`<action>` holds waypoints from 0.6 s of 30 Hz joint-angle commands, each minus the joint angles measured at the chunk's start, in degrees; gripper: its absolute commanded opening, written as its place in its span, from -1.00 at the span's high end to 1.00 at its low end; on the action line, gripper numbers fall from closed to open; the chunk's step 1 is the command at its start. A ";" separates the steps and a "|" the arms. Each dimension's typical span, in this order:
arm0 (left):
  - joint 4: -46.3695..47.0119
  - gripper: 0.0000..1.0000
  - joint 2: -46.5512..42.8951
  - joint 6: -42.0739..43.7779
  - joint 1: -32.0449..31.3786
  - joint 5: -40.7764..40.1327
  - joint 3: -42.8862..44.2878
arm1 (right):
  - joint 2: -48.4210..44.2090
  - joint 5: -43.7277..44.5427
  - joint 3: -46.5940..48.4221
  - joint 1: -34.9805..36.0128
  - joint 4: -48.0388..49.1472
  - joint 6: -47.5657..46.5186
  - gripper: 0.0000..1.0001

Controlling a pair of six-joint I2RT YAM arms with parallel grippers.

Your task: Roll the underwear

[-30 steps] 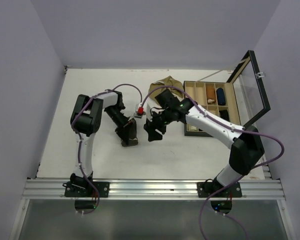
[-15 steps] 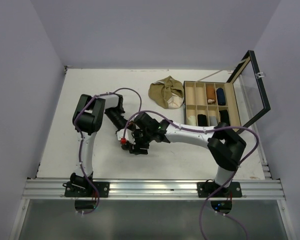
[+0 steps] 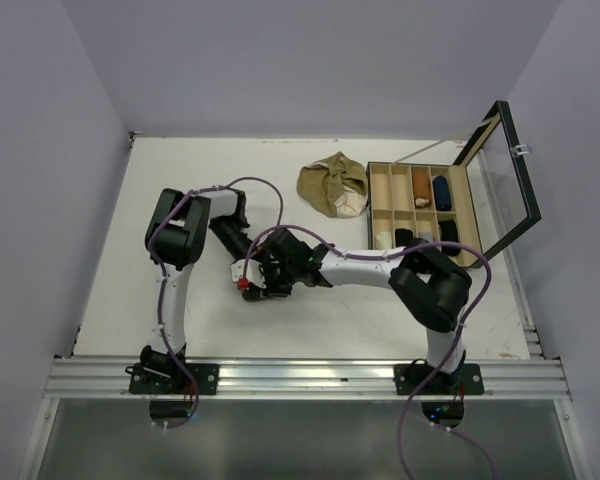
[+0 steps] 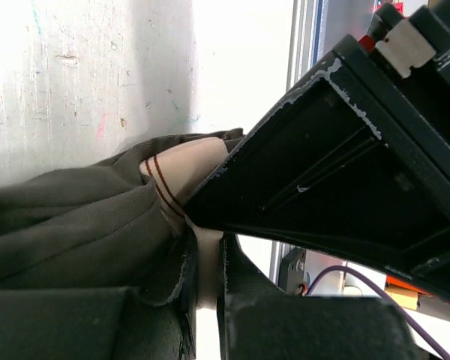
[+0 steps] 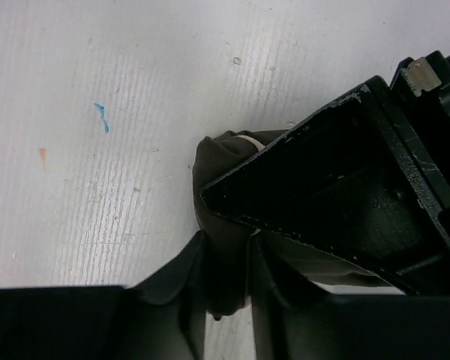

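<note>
The dark brown underwear [image 4: 75, 225] is a bunched roll on the white table, its beige striped waistband [image 4: 189, 166] showing in the left wrist view. My left gripper [image 4: 208, 262] is shut on a fold of that waistband. In the right wrist view the same dark roll [image 5: 219, 161] runs down between my right gripper [image 5: 226, 277], whose fingers press on it from both sides. From above, the two grippers meet left of centre, left gripper [image 3: 246, 262] against right gripper [image 3: 264, 281], and they hide the roll. The olive-tan underwear [image 3: 332, 185] lies crumpled at the back.
An open wooden box [image 3: 425, 212] with compartments holding several rolled items stands at the right, its glass lid [image 3: 505, 175] raised. The right forearm [image 3: 365, 268] stretches across the table's middle. Purple cables loop over both arms.
My right arm has swung left and toward the near edge, from beside the box to the left gripper, and its jaws have closed in on the dark roll. The left gripper stayed put.
</note>
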 commanded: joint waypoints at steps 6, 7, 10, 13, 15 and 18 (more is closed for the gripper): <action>14.82 0.33 -2.96 4.32 1.49 -2.26 -0.61 | 6.13 -4.69 4.57 -0.02 -13.86 1.11 1.00; 15.17 0.25 -3.93 4.50 1.75 -1.90 -0.18 | 5.87 -5.48 4.39 -0.10 -15.11 1.99 1.00; 15.61 0.14 -7.97 4.76 2.98 -0.14 1.92 | 3.93 -7.77 3.51 -0.54 -19.59 6.12 1.00; 14.65 -0.03 -11.32 5.37 5.69 2.32 5.00 | 2.00 -11.02 3.42 -1.86 -23.81 10.17 1.00; 13.77 -0.10 -13.87 6.86 7.54 4.51 6.24 | 1.12 -13.47 3.77 -3.09 -26.70 12.45 1.00; 13.50 -0.11 -18.26 8.44 12.63 5.40 5.72 | 1.55 -18.30 5.26 -5.19 -29.53 15.87 1.00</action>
